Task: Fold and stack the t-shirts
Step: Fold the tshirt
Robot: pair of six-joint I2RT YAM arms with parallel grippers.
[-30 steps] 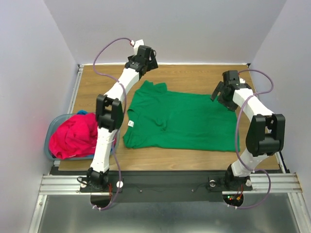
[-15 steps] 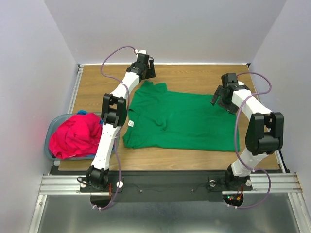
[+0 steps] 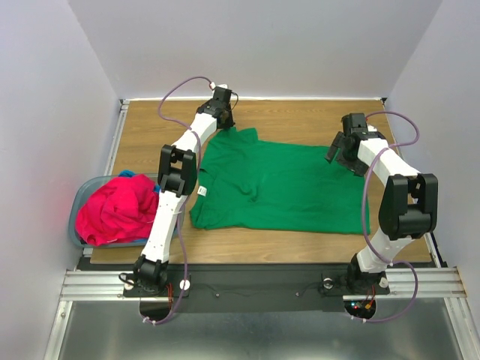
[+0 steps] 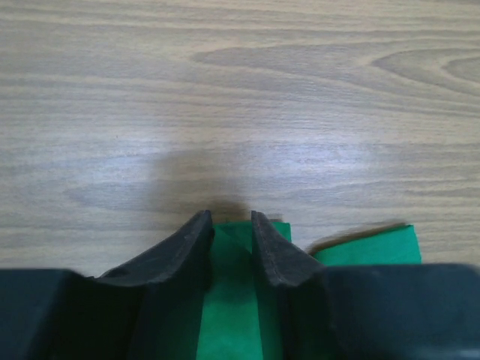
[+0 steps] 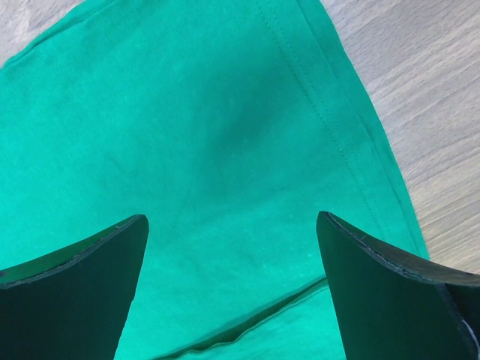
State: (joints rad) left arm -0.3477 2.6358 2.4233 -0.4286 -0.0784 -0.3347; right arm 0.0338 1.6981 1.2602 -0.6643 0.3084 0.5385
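**Left gripper down on the green sleeve, right gripper wide over the hem**

Left gripper is right down at the far sleeve of the green t-shirt. Its two dark fingers stand close together with a strip of green cloth showing between them. Is the cloth actually pinched? Cannot tell from here: the wrist view shows the fabric in the gap, but not whether the pads bite on it. Just past the fingertips there is only bare wood.

That green t-shirt lies spread flat across the middle of the desk. Its collar end points toward the left edge and its hem toward the right edge. A small white tag shows by the collar.

Over at the right end, the right gripper hangs above the hem area, jaws spread wide and holding nothing. Green cloth fills the space between its fingers, and the stitched hem runs past the one on the right of the wrist view, with wood beyond it.

Now out to the near-left corner of the desk. A grey-blue basket sits at the left edge, with the pink-red t-shirt heaped up in it. A sliver of the blue t-shirt peeks out at the far side of that heap. The left arm's lower link crosses in front of the basket's right side.
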